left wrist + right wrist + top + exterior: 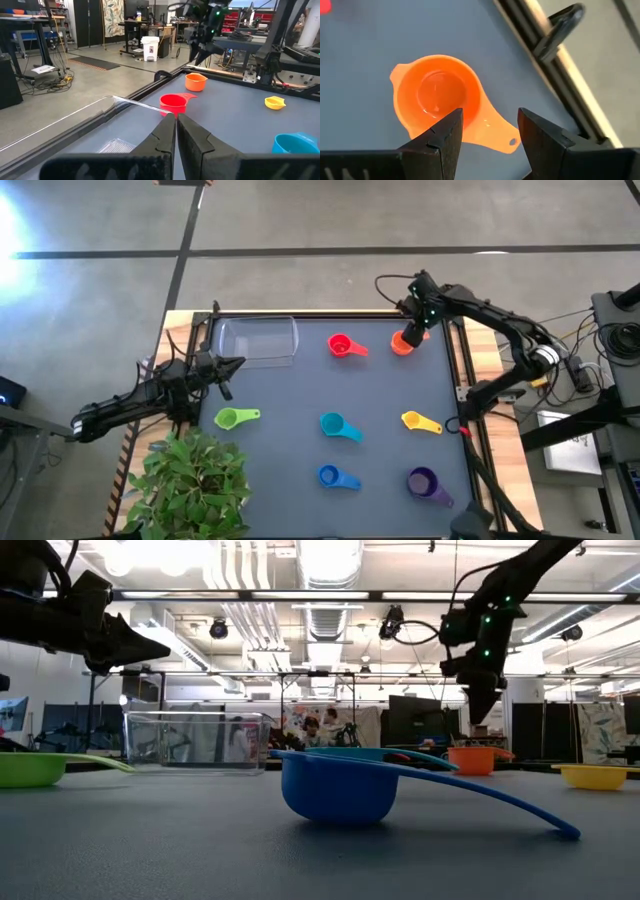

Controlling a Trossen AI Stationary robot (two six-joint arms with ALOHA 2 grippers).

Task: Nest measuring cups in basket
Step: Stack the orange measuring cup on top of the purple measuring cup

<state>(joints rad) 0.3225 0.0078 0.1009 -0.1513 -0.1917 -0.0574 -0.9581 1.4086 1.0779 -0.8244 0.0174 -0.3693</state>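
Note:
Seven measuring cups rest on their bases on the grey mat: red (340, 346), orange (403, 343), green (235, 418), teal (335, 425), yellow (418, 421), blue (333, 476) and purple (425, 483). The clear basket (258, 340) stands at the far left with nothing inside. My right gripper (487, 125) is open, pointing down just above the orange cup (437, 95), with its fingers over the handle side (495, 135) and apart from it. My left gripper (235, 365) is shut and hovers beside the basket's near edge (100, 125).
A potted plant (190, 485) stands at the table's near left corner. A black rail (455, 370) runs along the mat's right edge, close to the orange cup. Cables hang beside the right arm. Bare mat lies between the cups.

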